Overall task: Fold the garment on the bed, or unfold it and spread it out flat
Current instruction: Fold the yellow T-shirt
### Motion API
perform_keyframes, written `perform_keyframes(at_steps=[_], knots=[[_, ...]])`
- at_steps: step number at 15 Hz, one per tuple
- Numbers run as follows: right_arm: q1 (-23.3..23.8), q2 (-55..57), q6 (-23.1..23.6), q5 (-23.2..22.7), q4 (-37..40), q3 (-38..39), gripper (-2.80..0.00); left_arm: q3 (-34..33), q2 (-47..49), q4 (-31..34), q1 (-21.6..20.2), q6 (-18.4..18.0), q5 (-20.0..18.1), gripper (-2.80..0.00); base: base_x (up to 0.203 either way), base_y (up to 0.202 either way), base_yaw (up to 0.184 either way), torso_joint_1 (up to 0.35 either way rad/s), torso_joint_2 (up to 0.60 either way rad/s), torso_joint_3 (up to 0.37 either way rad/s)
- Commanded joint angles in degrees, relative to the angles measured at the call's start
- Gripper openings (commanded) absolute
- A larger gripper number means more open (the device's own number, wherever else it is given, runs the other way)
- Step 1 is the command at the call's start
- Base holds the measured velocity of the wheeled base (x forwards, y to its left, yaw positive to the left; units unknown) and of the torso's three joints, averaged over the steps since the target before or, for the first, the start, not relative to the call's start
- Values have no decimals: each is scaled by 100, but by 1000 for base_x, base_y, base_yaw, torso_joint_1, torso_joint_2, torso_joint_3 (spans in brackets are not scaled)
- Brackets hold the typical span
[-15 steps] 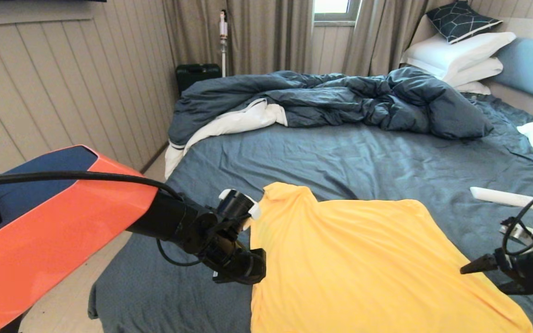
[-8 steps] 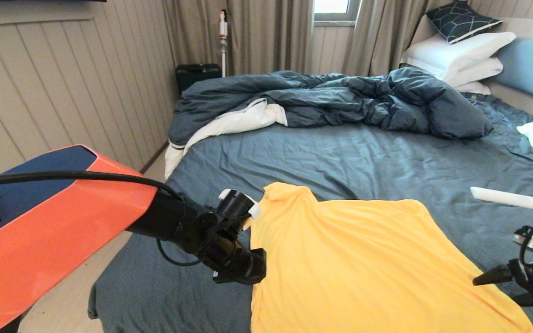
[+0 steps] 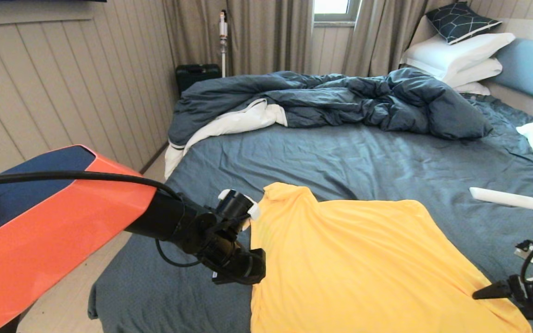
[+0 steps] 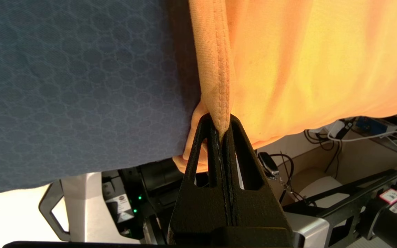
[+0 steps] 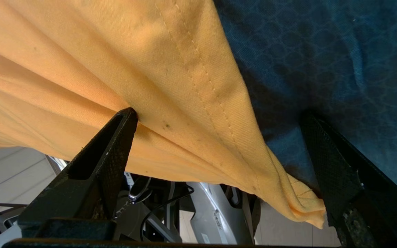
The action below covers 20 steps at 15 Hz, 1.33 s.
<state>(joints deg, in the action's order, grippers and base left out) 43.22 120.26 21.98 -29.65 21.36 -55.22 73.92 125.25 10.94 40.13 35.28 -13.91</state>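
Two grippers work the yellow-orange T-shirt: left gripper jaws clamped on its hem, right gripper jaws spread wide, straddling its corner.

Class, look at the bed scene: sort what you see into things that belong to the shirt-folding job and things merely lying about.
Belongs to the job:
- yellow T-shirt
- bed
- left gripper, shut on the shirt's hem
- right gripper, open around the shirt's other corner

Just lying about:
- dark blue duvet
- white pillows
- patterned cushion
- white bar-shaped object on the sheet
- black case on the floor
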Motion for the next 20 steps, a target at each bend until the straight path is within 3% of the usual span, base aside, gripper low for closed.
perform_keyframes(at_steps=[1,5,11,20], knots=[[11,-11,26,-15,26,81,0,-18,-18,5,3,23,-7,-280,0,0,0,0,0,0],[46,-70,50,58,18,189,0,-54,-35,5,-5,23,-15,-280,0,0,0,0,0,0],[466,-202,197,191,25,228,0,-54,-44,5,3,23,-15,-280,0,0,0,0,0,0],[477,-275,307,434,9,477,0,-54,-44,5,3,67,-15,-280,0,0,0,0,0,0]])
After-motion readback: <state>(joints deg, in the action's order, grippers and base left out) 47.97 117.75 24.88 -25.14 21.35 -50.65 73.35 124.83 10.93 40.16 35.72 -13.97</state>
